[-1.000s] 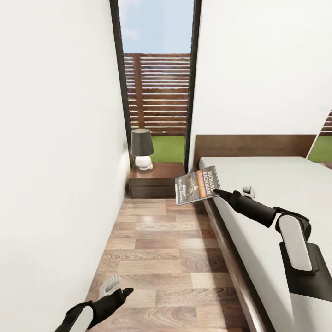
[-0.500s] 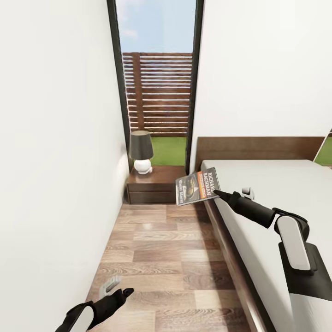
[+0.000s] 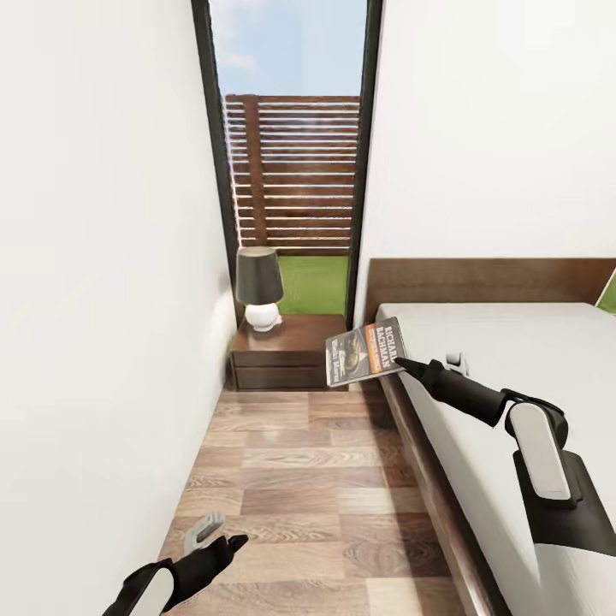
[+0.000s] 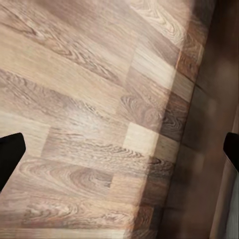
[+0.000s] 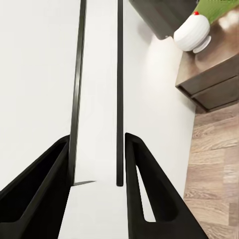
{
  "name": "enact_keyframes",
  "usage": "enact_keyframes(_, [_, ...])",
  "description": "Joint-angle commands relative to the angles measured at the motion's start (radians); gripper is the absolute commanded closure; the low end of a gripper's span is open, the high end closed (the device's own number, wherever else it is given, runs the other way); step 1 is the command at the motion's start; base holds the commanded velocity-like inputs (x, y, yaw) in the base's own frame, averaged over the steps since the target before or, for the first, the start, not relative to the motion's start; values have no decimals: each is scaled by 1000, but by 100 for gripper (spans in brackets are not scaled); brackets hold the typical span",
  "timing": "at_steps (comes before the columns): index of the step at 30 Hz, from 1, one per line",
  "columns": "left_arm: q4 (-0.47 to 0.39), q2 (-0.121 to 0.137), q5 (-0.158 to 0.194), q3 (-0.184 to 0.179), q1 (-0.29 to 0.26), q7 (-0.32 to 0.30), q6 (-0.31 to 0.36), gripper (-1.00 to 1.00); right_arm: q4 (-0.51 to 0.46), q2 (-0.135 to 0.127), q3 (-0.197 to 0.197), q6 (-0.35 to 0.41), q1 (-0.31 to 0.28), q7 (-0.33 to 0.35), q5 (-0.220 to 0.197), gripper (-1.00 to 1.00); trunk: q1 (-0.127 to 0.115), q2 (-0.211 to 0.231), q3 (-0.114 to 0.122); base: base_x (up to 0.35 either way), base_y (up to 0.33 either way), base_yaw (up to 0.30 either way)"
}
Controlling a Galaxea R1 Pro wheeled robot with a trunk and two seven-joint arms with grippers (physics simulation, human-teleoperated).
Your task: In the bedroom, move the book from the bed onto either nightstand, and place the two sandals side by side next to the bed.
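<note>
My right gripper (image 3: pixel 400 363) is shut on the book (image 3: pixel 366 352), a thin dark paperback with an orange-tan picture and white lettering. It holds the book in the air over the floor, beside the bed's (image 3: pixel 513 359) far left corner and just short of the nightstand (image 3: pixel 287 352). In the right wrist view the book (image 5: pixel 99 99) stands edge-on between the two black fingers (image 5: pixel 149 189), with the nightstand (image 5: pixel 214 79) beyond. My left gripper (image 3: pixel 224 544) hangs low over the wood floor, its fingers (image 4: pixel 10 154) spread wide, open and empty. The sandals are out of view.
A lamp (image 3: pixel 259 287) with a dark shade and white base stands on the nightstand's left part. A white wall (image 3: pixel 103 299) runs close along the left. The dark-framed window (image 3: pixel 291 171) is behind the nightstand. A narrow strip of plank floor (image 3: pixel 316 479) lies between wall and bed.
The whole picture has shifted: the camera has moved closer to the nightstand. The book stays in my right gripper, a little nearer the nightstand. The left arm holds its pose.
</note>
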Motion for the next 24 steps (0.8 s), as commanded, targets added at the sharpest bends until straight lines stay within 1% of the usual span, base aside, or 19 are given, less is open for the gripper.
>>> enact_keyframes(1, [0,1,2,-2,0,-1,3,-100,0,0,-2,5,-1,11,0,100,0,0,-1,327,0,0])
enact_keyframes(8, [0,0,2,-2,0,0,3,-100,4,1,-2,4,-1,10,1,100,0,0,-1,327,0,0])
enact_keyframes(14, [0,0,2,-2,0,0,3,-100,70,0,-1,4,-9,11,1,100,0,0,-1,327,0,0])
enact_keyframes(19, [0,1,2,-2,0,-1,3,-100,103,0,0,3,-12,12,0,100,0,0,-1,327,0,0])
enact_keyframes(22, [0,1,2,-3,0,-1,3,-100,140,0,1,-5,-14,14,1,100,0,0,-1,327,0,0])
enact_keyframes(24, [0,5,1,-3,0,-1,3,-100,201,-1,1,-28,-20,16,-1,100,0,0,-1,327,0,0])
